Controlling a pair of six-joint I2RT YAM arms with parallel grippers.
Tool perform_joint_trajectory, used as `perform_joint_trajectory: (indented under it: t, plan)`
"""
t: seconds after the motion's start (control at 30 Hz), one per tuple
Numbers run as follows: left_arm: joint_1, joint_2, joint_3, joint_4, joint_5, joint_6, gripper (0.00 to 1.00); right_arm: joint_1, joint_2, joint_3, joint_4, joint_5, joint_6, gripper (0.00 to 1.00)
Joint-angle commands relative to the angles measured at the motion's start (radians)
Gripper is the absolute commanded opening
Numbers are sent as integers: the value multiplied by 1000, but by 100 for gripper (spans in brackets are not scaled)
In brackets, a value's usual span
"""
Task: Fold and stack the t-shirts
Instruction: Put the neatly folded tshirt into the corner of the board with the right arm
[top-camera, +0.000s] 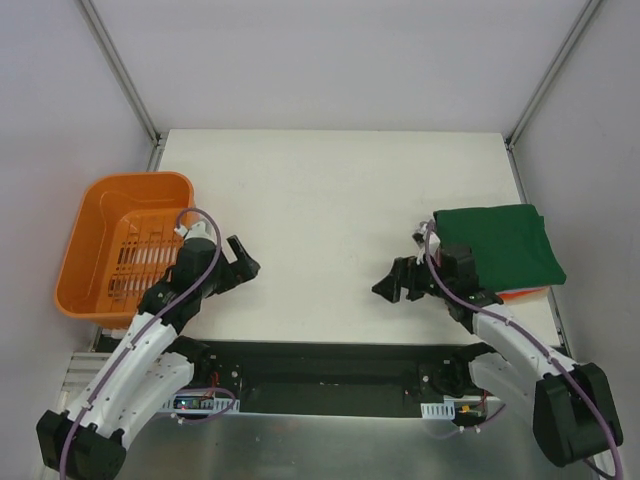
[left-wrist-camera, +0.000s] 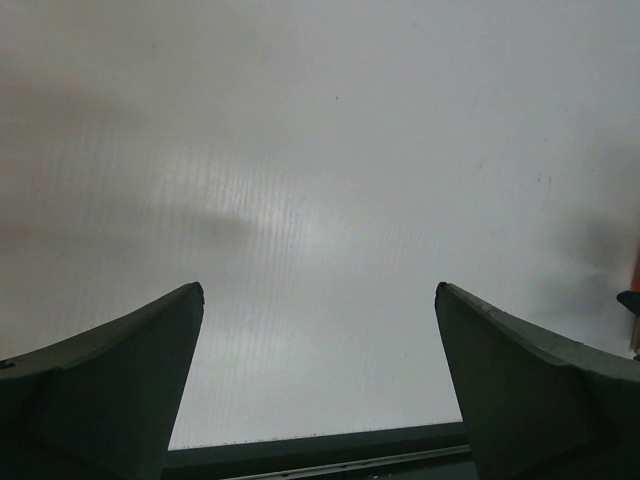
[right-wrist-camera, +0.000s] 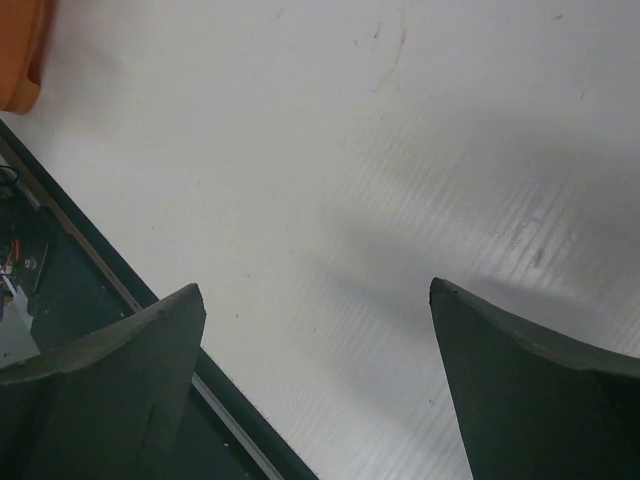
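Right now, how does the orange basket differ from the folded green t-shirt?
The orange basket sits at the left; the green t-shirt lies at the right. The basket is a rigid slotted tub with nothing visible in it; the t-shirt is soft cloth folded flat atop other cloth, whose orange-red edge shows beneath. Shared: neither is held; the left gripper and right gripper are open and touch neither.
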Motion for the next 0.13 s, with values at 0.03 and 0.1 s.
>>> perform_joint_trajectory:
  t: [0.03,0.1]
  plan:
    - [13,-77,-44,52,18,-2,99,34,25,16,195,34,-8,96]
    - [13,-100,-55,54,17,-7,99,37,15,24,195,60,8,96]
